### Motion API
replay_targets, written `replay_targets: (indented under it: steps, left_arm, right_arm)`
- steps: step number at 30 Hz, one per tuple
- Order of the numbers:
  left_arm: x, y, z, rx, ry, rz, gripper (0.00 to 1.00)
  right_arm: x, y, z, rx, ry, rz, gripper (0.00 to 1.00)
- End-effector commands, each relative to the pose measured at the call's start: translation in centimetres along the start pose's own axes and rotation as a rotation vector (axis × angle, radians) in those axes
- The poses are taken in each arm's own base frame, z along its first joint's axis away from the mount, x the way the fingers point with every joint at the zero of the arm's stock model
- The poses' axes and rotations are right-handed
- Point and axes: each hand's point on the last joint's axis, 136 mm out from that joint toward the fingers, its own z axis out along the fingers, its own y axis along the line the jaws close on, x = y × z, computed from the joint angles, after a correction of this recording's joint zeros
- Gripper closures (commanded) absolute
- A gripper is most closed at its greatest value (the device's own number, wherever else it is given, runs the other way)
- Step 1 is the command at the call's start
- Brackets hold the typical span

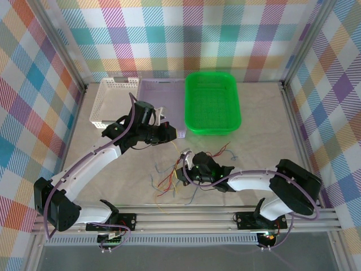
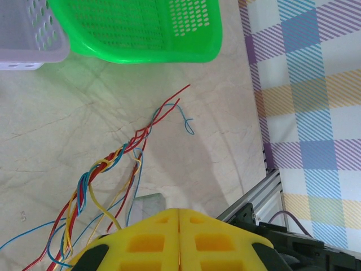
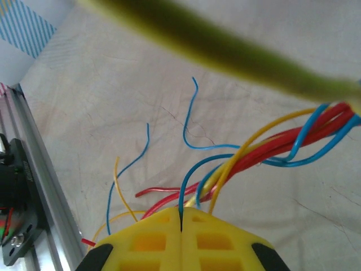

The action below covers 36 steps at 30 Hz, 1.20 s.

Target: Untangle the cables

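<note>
The cables (image 1: 169,179) lie tangled on the table in front of the arms: thin red, yellow and blue wires. A twisted bundle (image 2: 104,165) runs from loose red and blue ends (image 2: 169,107) down past my left gripper (image 2: 179,213). Its pads are pressed together, and no wire shows between them. My right gripper (image 3: 181,217) is shut on a blue cable (image 3: 189,186) that enters the seam between its pads. Red and yellow wires (image 3: 265,149) arch beside it. A blurred olive cable (image 3: 225,45) crosses close to that camera. From above, the right gripper (image 1: 185,172) sits in the tangle and the left gripper (image 1: 175,134) hovers behind it.
A white basket (image 1: 115,101), a lilac tray (image 1: 163,93) and a green basket (image 1: 213,101) stand along the back of the table. The aluminium rail (image 1: 186,215) runs along the near edge. Checked walls close in both sides.
</note>
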Motion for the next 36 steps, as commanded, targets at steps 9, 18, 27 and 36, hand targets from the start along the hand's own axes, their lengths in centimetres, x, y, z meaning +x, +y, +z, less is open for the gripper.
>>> replay_targets:
  steps: [9,18,27,36]
  left_arm:
    - [2.1,0.8,-0.5,-0.018,0.042,0.054,0.33]
    - [5.4,-2.0,-2.2,0.211,0.040,0.115,0.20]
    - [10.7,-1.9,-1.5,0.241,0.131,0.202,0.12]
    - [11.1,-0.2,-1.6,0.210,0.057,0.171,0.00]
  right_arm:
    - [-5.3,2.5,-7.3,-0.079,-0.156,0.003,1.00]
    - [-9.5,3.0,-11.4,-0.122,-0.237,0.076,1.00]
    - [-13.9,5.7,-14.3,-0.152,-0.293,0.050,1.00]
    - [-15.2,7.5,-16.0,-0.199,-0.314,0.050,1.00]
